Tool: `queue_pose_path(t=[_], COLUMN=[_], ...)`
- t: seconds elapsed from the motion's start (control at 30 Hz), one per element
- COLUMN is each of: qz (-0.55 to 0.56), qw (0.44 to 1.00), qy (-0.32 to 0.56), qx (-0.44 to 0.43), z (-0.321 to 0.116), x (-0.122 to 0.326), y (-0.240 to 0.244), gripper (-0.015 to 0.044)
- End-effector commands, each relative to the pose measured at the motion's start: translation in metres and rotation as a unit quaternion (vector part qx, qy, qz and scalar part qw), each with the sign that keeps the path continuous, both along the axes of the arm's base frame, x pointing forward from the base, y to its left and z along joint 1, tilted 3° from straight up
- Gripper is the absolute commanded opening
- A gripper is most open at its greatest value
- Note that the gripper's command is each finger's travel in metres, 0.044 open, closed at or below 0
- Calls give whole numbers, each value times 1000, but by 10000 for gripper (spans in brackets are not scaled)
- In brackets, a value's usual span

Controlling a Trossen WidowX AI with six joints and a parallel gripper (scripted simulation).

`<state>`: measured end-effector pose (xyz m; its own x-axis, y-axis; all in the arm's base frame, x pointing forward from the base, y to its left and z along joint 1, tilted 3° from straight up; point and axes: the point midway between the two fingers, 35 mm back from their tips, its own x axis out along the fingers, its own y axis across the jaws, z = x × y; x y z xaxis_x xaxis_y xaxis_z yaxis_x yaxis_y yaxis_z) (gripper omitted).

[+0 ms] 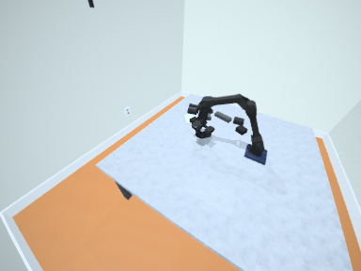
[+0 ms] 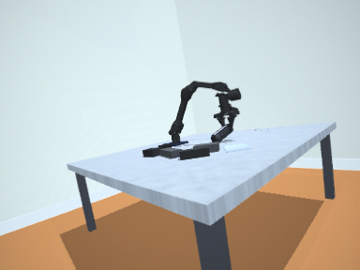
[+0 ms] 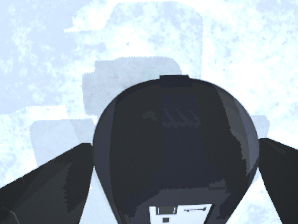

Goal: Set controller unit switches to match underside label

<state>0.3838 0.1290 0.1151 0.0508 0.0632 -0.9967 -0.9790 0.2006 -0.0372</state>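
Observation:
The dark grey controller unit (image 2: 221, 133) (image 3: 175, 115) is held between the two fingers of my gripper (image 3: 176, 151) (image 2: 226, 124), which touch its rounded sides. In the exterior view the unit is tilted, with its lower end near the bench. In the wrist view a white label (image 3: 187, 215) shows on it at the bottom edge, cut off by the frame. A dark square and a small marking show on the label; the full row of squares is not in view. The rocker switches cannot be seen.
Several dark blocks lie on the bench (image 2: 141, 178), among them a black block (image 2: 194, 154), a grey block (image 2: 170, 153) and a long bar (image 1: 223, 117). A pale flat sheet (image 2: 237, 147) lies near the unit. The arm's blue base (image 1: 261, 159) is to the right in the top view.

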Motion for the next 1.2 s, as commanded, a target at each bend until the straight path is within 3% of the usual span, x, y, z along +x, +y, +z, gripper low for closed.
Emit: queue_pose_path(t=[0.0,1.17], qz=[-2,-2], qw=[1000,1000], qy=[1,1], qx=[-3,-4], z=[3,22], x=[0,-5], y=[-6,-27], gripper=[336,336])
